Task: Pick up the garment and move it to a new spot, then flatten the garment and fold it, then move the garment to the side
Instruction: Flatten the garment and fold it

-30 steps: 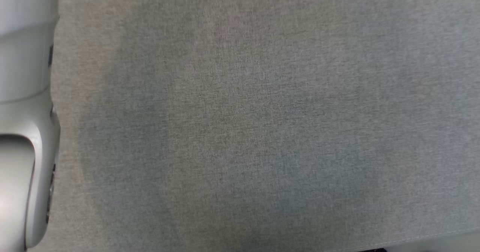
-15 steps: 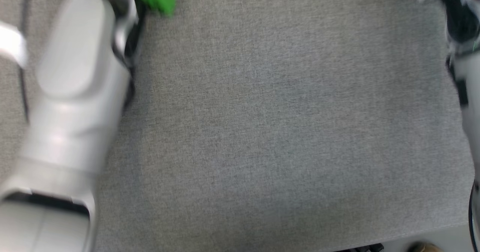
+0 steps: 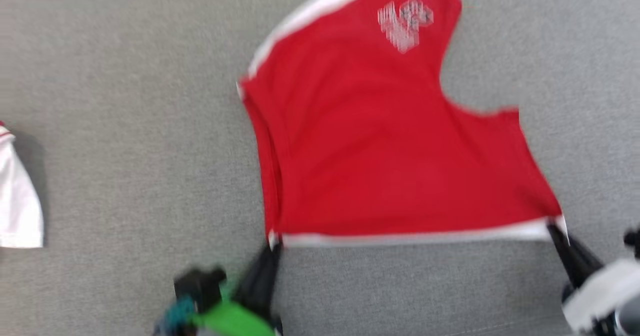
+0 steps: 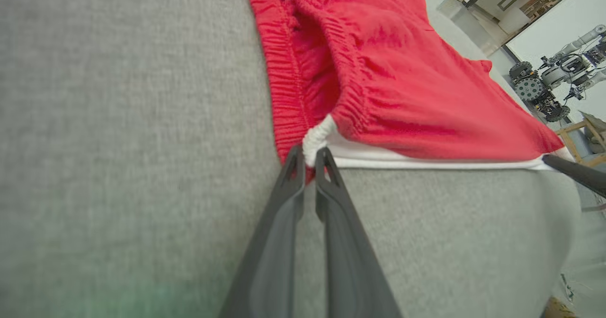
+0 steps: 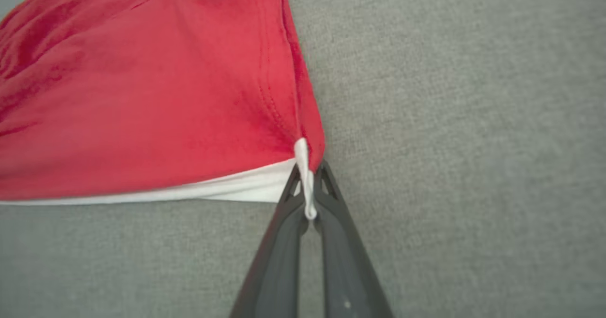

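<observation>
In the head view, the red garment (image 3: 380,141) is lying mid-desk (image 3: 125,126), its waistband facing the left edge and its legs pointing right and far. In the left wrist view, the left end effector (image 4: 310,159) is clenching the white waistband corner. In the right wrist view, the right end effector (image 5: 307,181) is gripping the white hem corner.

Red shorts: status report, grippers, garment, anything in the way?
Left gripper shut on one corner of the white-striped edge, right gripper on the other. Red shorts spread out between them. White garment far left, well apart.
</observation>
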Robot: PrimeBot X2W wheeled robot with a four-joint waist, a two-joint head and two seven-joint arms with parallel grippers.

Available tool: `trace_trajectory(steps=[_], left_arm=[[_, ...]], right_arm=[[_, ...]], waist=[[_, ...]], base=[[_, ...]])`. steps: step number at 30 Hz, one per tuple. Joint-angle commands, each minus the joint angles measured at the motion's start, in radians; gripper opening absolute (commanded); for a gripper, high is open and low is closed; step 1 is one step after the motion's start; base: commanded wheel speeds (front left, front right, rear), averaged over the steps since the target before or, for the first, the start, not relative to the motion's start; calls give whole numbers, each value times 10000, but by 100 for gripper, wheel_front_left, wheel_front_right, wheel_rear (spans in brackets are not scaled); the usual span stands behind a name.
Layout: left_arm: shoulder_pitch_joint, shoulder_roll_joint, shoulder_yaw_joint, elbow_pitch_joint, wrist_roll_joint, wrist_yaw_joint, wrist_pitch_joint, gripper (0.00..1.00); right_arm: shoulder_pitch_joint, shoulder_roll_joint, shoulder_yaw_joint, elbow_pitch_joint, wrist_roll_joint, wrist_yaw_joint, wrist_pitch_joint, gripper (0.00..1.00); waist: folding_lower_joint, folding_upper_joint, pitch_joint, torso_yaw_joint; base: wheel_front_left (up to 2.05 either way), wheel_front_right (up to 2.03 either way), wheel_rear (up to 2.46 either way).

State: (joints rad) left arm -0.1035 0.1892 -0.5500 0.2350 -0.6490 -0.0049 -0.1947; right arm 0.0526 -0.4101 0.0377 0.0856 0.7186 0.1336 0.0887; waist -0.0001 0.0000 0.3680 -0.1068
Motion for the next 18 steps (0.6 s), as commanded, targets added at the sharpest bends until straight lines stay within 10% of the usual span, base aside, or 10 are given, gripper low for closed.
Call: trace_trajectory(steps=[1, 9, 18], left_arm=[[1171, 214, -7, 13, -317, 288, 144, 0], [3043, 464, 86, -2169, -943, 865, 416, 0], [1037, 39, -134, -3287, -820, 972, 1573, 0]], right_arm=[[840, -33, -357, -111, -73, -53, -38, 0], [3357, 532, -1519, -1813, -44, -78, 534, 0], [-607, 326, -1147, -1709, -824, -38, 2517, 0]], waist=[[1, 0, -2185, 562], [1, 0, -2311, 1058], [1, 0, -1238, 1664]], base=[[0, 0, 0], [0, 0, 0], [0, 0, 0]])
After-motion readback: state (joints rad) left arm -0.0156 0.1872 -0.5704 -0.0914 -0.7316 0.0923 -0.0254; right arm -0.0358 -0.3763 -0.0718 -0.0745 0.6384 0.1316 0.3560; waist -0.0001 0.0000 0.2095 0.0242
